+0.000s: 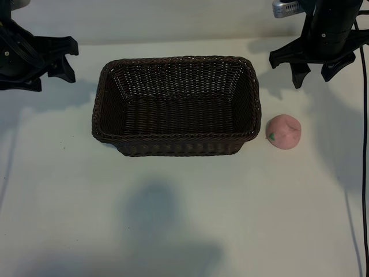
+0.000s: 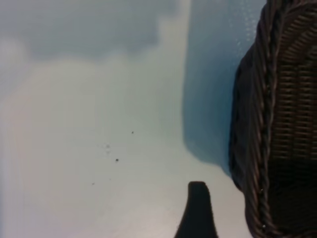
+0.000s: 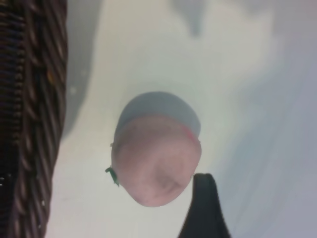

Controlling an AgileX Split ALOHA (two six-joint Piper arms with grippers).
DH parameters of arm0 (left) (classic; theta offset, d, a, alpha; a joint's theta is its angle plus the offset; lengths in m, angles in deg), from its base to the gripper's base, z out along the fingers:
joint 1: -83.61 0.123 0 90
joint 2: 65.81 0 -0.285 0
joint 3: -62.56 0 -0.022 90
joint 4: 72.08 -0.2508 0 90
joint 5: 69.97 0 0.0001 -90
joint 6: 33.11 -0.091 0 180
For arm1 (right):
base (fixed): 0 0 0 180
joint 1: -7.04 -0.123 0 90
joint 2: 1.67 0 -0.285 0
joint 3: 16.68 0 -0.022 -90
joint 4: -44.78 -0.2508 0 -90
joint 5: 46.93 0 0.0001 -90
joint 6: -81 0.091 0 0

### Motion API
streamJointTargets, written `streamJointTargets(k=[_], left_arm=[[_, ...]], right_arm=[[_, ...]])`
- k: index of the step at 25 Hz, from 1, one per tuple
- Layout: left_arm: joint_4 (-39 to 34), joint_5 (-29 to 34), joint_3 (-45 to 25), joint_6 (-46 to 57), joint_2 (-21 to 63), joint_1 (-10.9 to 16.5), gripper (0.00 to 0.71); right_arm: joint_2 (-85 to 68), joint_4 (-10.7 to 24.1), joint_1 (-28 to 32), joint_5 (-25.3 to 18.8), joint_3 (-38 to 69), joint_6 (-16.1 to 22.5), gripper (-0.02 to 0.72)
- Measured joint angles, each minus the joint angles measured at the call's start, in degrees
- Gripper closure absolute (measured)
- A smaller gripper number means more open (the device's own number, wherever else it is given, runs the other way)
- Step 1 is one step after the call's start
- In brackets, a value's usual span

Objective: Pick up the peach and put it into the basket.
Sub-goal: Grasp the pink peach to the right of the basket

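Note:
The dark-brown wicker basket [image 1: 176, 107] stands in the middle of the white table with nothing inside it. The pale-pink peach [image 1: 283, 133] lies on the table just off the basket's right end, its green leaf mark toward the basket. My right gripper [image 1: 315, 74] hangs open behind the peach and apart from it, holding nothing. In the right wrist view the peach [image 3: 156, 161] lies on the table close to one dark finger [image 3: 204, 208], with the basket's wall [image 3: 29, 114] beside it. My left gripper [image 1: 70, 60] is open at the back left, beside the basket's left end.
The left wrist view shows one dark finger [image 2: 197, 213] over bare table and the basket's braided rim [image 2: 262, 124] alongside. A black cable [image 1: 364, 144] runs down the table's right edge. Bare table lies in front of the basket.

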Motion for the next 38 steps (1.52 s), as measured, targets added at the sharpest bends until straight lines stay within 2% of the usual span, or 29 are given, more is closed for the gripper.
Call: streamJointTargets(k=[7,11,19,25,28,34,38], left_arm=[[3.6,-3.7,0.0,0.1,0.0,0.0,0.156],[3.9,-4.2,0.0,0.2,0.0,0.0,0.156],[3.9,-3.8,0.0,0.2,0.0,0.0,0.156],[3.9,-3.4,0.0,0.2,0.0,0.0,0.156],[3.9,-3.3,0.0,0.2,0.0,0.0,0.156],[3.9,-3.2,0.0,0.2,0.0,0.0,0.156],[3.9,-3.2,0.0,0.2,0.0,0.0,0.155]], right_arm=[[0.0,-2.4,0.0,0.7,0.0,0.0,0.177],[0.0,-2.0,0.0,1.7,1.5,0.0,0.177],[0.0,-2.4,0.0,11.3,13.5,-0.1,0.176],[0.0,-4.0,0.0,18.3,20.1,-0.1,0.176],[0.0,-6.0,0.0,20.4,21.3,-0.5,0.176],[0.0,-13.4,0.0,22.3,21.8,-5.0,0.176],[0.0,-14.4,0.0,22.5,21.8,-5.8,0.206]])
